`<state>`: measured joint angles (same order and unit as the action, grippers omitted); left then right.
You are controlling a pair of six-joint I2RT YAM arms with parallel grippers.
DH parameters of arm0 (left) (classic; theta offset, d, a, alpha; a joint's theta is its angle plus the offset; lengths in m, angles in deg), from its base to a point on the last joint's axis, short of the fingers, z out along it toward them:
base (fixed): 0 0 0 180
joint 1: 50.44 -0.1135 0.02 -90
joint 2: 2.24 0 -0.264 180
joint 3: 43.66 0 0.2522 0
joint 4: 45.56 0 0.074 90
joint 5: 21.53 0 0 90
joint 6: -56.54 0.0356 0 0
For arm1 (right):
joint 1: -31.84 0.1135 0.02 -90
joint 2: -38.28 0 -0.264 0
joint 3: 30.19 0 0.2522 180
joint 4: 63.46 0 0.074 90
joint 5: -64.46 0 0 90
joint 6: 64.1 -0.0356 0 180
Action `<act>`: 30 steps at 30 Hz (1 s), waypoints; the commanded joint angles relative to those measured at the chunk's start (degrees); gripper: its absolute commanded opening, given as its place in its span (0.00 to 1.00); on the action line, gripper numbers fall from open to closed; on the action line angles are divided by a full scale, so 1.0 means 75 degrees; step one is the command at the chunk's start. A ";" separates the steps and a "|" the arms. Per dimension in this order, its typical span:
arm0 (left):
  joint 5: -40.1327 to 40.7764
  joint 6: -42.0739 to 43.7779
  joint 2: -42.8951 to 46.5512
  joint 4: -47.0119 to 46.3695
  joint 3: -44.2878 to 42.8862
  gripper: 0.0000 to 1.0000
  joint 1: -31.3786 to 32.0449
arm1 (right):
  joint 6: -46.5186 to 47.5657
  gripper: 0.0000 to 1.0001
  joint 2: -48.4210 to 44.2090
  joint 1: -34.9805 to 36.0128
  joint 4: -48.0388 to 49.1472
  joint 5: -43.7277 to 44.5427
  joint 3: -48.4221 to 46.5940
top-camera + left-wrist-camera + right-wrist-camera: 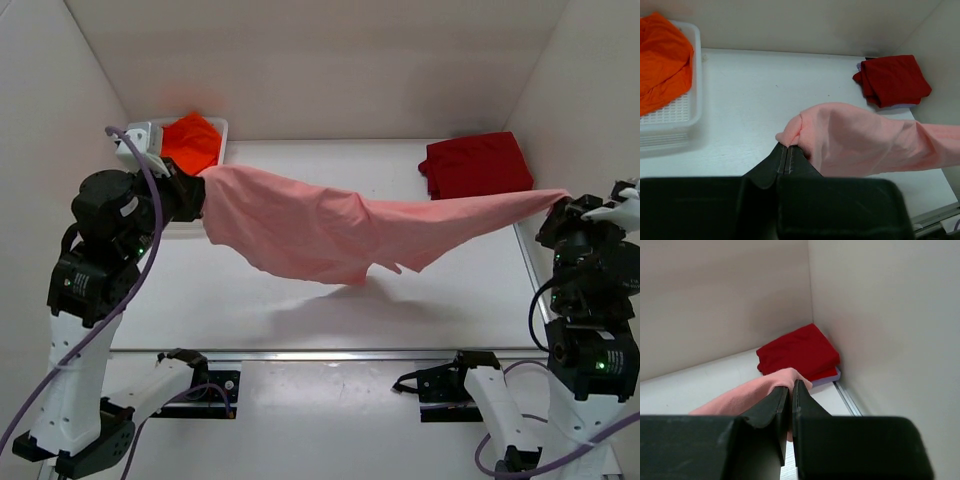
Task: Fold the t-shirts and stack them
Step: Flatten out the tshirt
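The salmon-pink t-shirt [320, 225] hung stretched above the table [300, 320], its 9 o'clock end pinched by the left gripper [197, 192] and its 3 o'clock end by the right gripper [562, 204], both jaws clamped tight on small bunches of cloth. The folded dark red t-shirt [478, 165] lay at the table's 1 o'clock corner, and the bright orange t-shirt [190, 140] sat in the white basket [224, 130] at 11 o'clock. With so little fabric in each pinch, a harder pull apart could slip an end free, and the sagging, twisted middle could land creased.
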<state>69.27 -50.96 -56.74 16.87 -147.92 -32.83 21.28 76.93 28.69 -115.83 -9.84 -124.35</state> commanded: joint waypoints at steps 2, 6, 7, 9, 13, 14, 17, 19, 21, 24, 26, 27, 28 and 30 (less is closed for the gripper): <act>0.1015 -0.0023 0.0248 0.0191 -0.0856 0.00 0.0336 | 0.0206 0.00 -0.0197 0.0257 0.0144 0.0612 -0.0447; 0.2049 0.0280 -0.0640 0.0659 -0.1678 0.00 0.0558 | 0.0417 0.00 0.0235 0.0362 0.0553 0.0567 -0.0320; 0.2050 0.0398 -0.0945 0.0648 -0.1738 0.00 0.0350 | 0.0498 0.00 0.0504 0.0374 0.0624 0.0415 -0.0331; 0.0479 0.0738 -0.2114 0.0333 -0.1611 0.00 -0.0629 | 0.0546 0.00 0.1439 0.0386 0.0940 -0.0087 -0.0331; 0.0281 0.0868 -0.4822 -0.0102 -0.2088 0.00 -0.0847 | 0.0278 0.00 0.3549 -0.0561 0.1059 -0.1693 -0.0775; 0.0025 0.0822 -0.5686 -0.0079 -0.2345 0.15 -0.0836 | 0.0033 0.00 0.4191 -0.0656 0.0907 -0.1893 -0.0904; -0.0644 0.0623 -0.6631 -0.0521 -0.2058 0.42 -0.0883 | 0.0123 0.00 0.5039 -0.0424 0.0952 -0.1383 -0.0509; -0.1019 0.0482 -0.6166 -0.1129 -0.1054 0.47 -0.0848 | 0.0182 0.00 0.5275 -0.0387 0.1174 -0.1424 0.0135; -0.1264 0.0330 -0.5465 -0.1846 0.0156 0.48 -0.0813 | 0.0136 0.01 0.5287 -0.0481 0.1326 -0.1822 0.0673; -0.1839 0.0153 -0.4351 -0.2432 0.1775 0.49 -0.0591 | 0.0159 0.00 0.5264 -0.0458 0.1596 -0.1801 0.1471; -0.1911 0.0037 -0.3693 -0.2620 0.2944 0.49 0.0180 | 0.0206 0.00 0.5217 -0.0271 0.1691 -0.1696 0.1800; -0.1876 -0.0150 -0.3377 -0.2726 0.3460 0.50 0.0416 | 0.0241 0.00 0.5229 -0.0235 0.1737 -0.1684 0.1976; -0.1946 -0.0453 -0.3084 -0.2785 0.3697 0.50 0.0836 | 0.0207 0.00 0.5229 -0.0131 0.1784 -0.1661 0.2140; -0.2378 -0.1003 -0.2790 -0.3310 0.4644 0.52 0.1296 | 0.0194 0.01 0.5194 -0.0048 0.1820 -0.1614 0.2271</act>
<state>57.75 -52.58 -81.68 -0.84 -119.57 -27.89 22.72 118.48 26.96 -106.78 -22.45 -107.94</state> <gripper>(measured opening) 0.513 0.019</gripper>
